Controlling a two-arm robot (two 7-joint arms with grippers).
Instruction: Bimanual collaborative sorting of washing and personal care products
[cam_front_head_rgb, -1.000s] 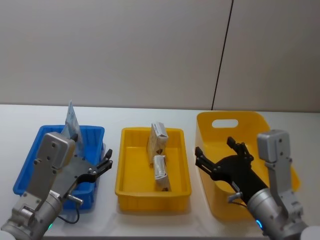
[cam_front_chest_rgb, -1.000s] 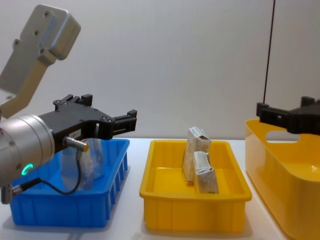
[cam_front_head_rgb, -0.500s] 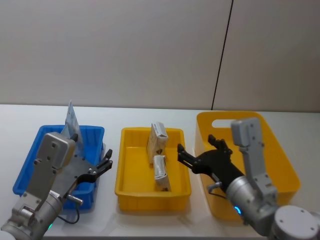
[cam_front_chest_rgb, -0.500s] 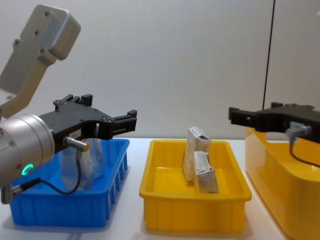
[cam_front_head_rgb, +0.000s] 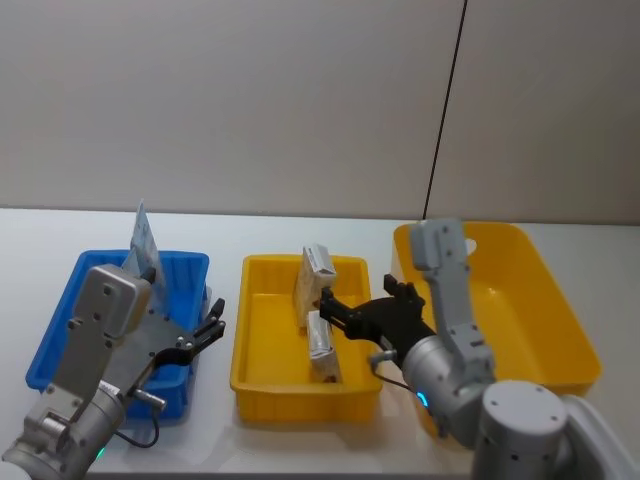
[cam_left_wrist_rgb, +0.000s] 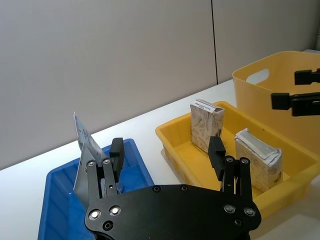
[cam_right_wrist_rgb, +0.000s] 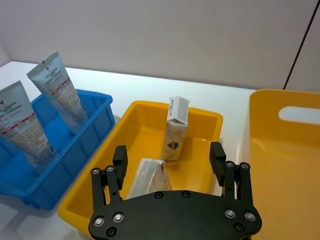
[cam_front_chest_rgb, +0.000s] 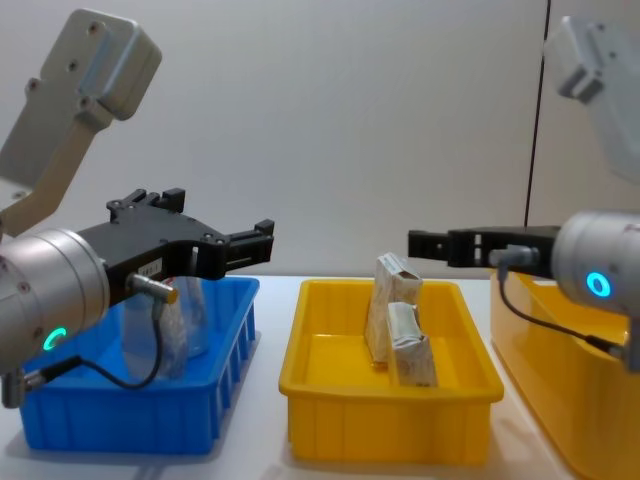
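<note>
Head view: tub (cam_front_head_rgb: 530, 300) on the right, yellow tray (cam_front_head_rgb: 262, 330) in the middle, blue bin (cam_front_head_rgb: 60, 320) on the left, all on a white table (cam_front_head_rgb: 300, 240). Left gripper (cam_front_chest_rgb: 262, 243) hangs above the blue bin's tray-side edge, fingers spread, nothing held. Right gripper (cam_front_chest_rgb: 420, 244) hovers over the tray above the packs, fingers spread, also empty. 2 beige packs sit in the tray: tall pack (cam_front_head_rgb: 318, 275) upright toward the far end, low pack (cam_front_head_rgb: 322, 345) just in front of it; contact unclear. Tube 1 (cam_right_wrist_rgb: 25, 125) and tube 2 (cam_right_wrist_rgb: 59, 85) stand tilted in the blue bin, crimped ends up.
</note>
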